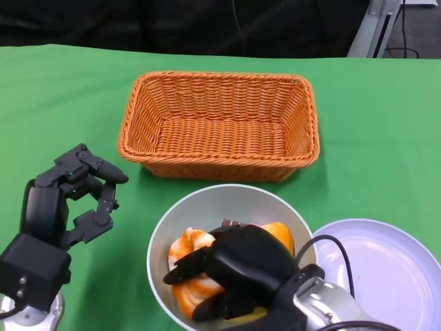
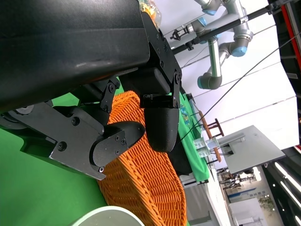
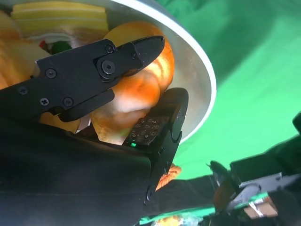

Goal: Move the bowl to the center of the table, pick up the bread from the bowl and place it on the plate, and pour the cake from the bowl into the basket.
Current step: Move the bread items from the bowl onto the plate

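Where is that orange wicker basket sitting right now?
In the head view the basket sits at the middle of the green table, on the far side, just beyond the bowl, and it is empty.

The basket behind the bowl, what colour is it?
The basket is orange woven wicker, and it shows best in the head view.

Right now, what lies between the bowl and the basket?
Nothing: only bare green cloth separates the bowl from the basket, clearest in the head view.
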Motion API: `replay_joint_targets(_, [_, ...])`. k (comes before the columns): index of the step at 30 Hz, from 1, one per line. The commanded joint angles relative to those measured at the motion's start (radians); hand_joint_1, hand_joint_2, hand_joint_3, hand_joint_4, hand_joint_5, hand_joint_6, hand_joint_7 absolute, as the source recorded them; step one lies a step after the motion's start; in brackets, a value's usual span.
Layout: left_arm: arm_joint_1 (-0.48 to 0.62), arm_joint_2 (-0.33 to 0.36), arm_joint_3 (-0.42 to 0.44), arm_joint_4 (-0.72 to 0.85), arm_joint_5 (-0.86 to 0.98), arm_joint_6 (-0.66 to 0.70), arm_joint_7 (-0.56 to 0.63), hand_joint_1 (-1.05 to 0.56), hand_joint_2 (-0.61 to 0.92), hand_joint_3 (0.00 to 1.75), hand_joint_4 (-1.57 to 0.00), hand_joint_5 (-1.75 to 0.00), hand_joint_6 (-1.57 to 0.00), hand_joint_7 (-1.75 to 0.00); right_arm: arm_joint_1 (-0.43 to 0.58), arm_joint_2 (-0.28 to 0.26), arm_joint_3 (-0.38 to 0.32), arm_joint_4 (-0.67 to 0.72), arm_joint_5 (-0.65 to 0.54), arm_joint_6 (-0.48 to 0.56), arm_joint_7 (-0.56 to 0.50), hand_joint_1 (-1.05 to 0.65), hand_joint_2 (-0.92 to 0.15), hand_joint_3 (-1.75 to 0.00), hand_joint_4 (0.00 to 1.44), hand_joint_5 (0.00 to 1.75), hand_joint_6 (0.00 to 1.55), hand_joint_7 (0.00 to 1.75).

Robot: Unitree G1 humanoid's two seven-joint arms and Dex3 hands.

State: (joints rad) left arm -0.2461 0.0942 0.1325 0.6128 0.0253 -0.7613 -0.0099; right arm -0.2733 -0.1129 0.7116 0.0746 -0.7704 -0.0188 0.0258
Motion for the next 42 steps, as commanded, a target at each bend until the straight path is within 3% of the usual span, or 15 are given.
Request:
replay_joint_targets(1, [0.002,0.009,0.003,-0.003,-0.007,0.000,0.005,-0.12,0.63,0.95,-0.74,-1.71,-0.72,-1.37,0.023,-0.020,-0.049,0.044,0.041,-0.043,-0.029,-0.28,-0.88,0.00,0.83,1.02,1.05,0.16])
replay_joint_targets(2, [0.002,0.011,0.002,-0.003,-0.006,0.001,0.004,-0.12,0.64,0.95,-0.74,-1.71,-0.72,-1.37,0.022,-0.021,-0.060,0.050,0.047,-0.064,-0.042,-0.28,-0.89,0.00,0.85,1.03,1.06,0.12])
replay_joint_targets(5, [0.001,0.013,0.002,0.004,-0.011,-0.004,-0.004,-0.10,0.65,0.94,-0.73,-1.70,-0.71,-1.35,0.027,-0.016,-0.094,0.055,0.066,-0.109,-0.077,-0.28,-0.92,-0.02,0.77,1.33,1.12,0.08])
replay_joint_targets(8, [-0.004,0.017,0.002,0.015,-0.007,-0.014,-0.003,-0.10,0.65,0.93,-0.73,-1.72,-0.72,-1.36,0.039,0.001,-0.140,0.017,0.098,-0.110,-0.088,-0.25,-0.92,-0.08,0.72,1.47,1.16,0.11])
replay_joint_targets(15, [-0.012,0.025,0.005,0.033,-0.001,-0.018,0.004,-0.12,0.67,0.89,-0.74,-1.70,-0.72,-1.35,0.073,0.037,-0.235,-0.165,0.224,0.009,0.042,-0.20,-0.91,-0.06,0.74,1.54,1.15,0.15])
replay_joint_targets(18, [-0.014,0.026,0.006,0.036,-0.012,-0.010,-0.006,-0.12,0.67,0.89,-0.73,-1.69,-0.72,-1.35,0.084,0.037,-0.257,-0.263,0.245,0.089,0.108,-0.19,-0.91,-0.04,0.76,1.61,1.15,0.16])
replay_joint_targets(23, [-0.018,0.033,0.005,0.046,-0.013,-0.012,-0.011,-0.11,0.68,0.88,-0.73,-1.69,-0.71,-1.34,0.101,0.024,-0.276,-0.344,0.270,0.136,0.163,-0.18,-0.92,-0.02,0.79,1.58,1.15,0.19])
replay_joint_targets(32, [-0.017,0.035,0.004,0.043,-0.018,-0.009,-0.018,-0.09,0.70,0.87,-0.72,-1.69,-0.71,-1.35,0.144,0.019,-0.315,-0.414,0.318,0.149,0.185,-0.18,-0.91,-0.01,0.82,1.47,1.15,0.20])
replay_joint_targets(37, [-0.019,0.038,0.004,0.049,-0.024,-0.009,-0.026,-0.10,0.69,0.86,-0.71,-1.70,-0.70,-1.35,0.173,0.006,-0.363,-0.470,0.364,0.158,0.195,-0.21,-0.92,-0.01,0.74,1.72,1.14,0.24])
replay_joint_targets(41, [-0.021,0.039,0.008,0.051,-0.020,-0.005,-0.020,-0.11,0.68,0.86,-0.71,-1.70,-0.70,-1.34,0.203,0.002,-0.404,-0.514,0.394,0.165,0.188,-0.22,-0.92,-0.02,0.71,1.73,1.14,0.26])
replay_joint_targets(42, [-0.021,0.039,0.009,0.051,-0.019,-0.004,-0.018,-0.10,0.68,0.86,-0.71,-1.69,-0.71,-1.34,0.211,0.004,-0.415,-0.526,0.402,0.169,0.187,-0.23,-0.92,-0.02,0.74,1.64,1.14,0.30])
